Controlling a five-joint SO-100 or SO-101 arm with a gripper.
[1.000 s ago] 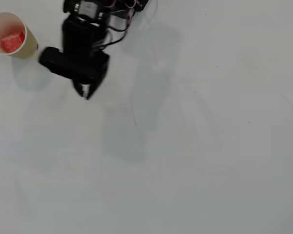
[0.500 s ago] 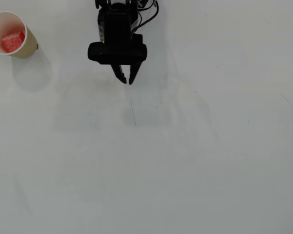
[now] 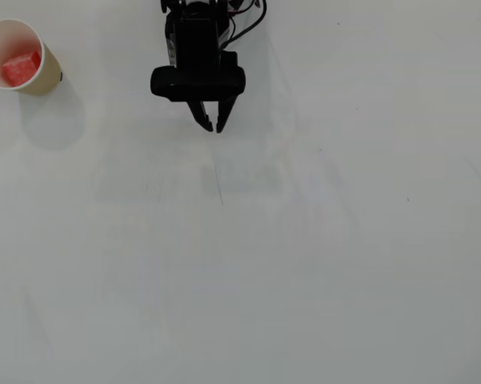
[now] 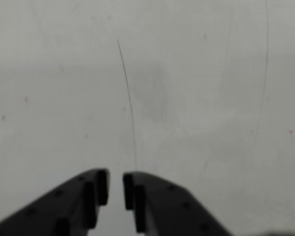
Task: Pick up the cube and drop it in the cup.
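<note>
In the overhead view the tan paper cup (image 3: 46, 78) stands at the top left corner, and the red-pink cube (image 3: 21, 69) lies inside it on the cream-white bottom. My black gripper (image 3: 215, 126) hangs over bare table at the top centre, well to the right of the cup, with its tips pointing down the picture. The wrist view shows the two black fingers of the gripper (image 4: 116, 187) almost together, only a thin slit between them and nothing held. Cup and cube are out of the wrist view.
The white table (image 3: 304, 264) has a thin dark scratch line (image 3: 218, 184) just below the gripper, also seen as the scratch line (image 4: 130, 108) in the wrist view. Arm wiring (image 3: 244, 16) shows at the top edge.
The arm has swung right, away from the cup, then drawn slightly toward the top edge. The fingers have stayed close together. The cube stays in the cup.
</note>
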